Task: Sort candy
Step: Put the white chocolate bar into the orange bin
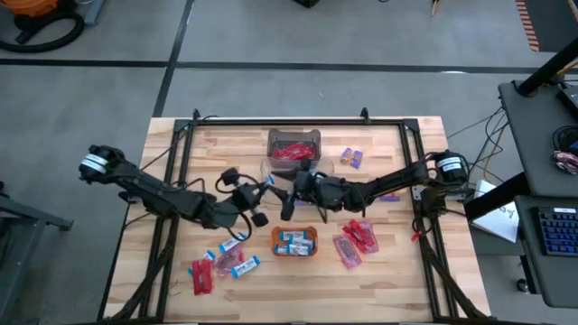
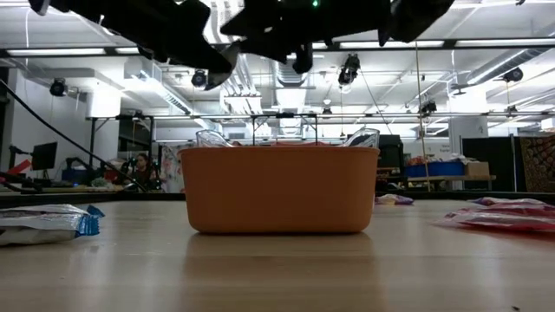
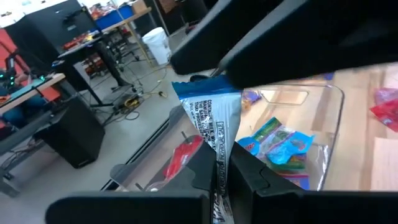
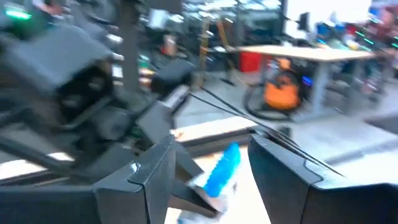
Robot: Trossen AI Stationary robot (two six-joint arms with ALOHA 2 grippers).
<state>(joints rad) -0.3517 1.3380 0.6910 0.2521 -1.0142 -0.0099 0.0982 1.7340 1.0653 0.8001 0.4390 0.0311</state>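
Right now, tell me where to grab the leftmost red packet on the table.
Take the flat red foil packet across its narrow middle, coming straight down from above: it lies flat on the wooden table, so its edges probably offer no purchase sideways.

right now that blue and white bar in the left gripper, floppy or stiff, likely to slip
Probably fairly stiff: the bar stands straight up from the left gripper without drooping. Likely light, held by a pinch at one end. Its glossy wrapper could slip.
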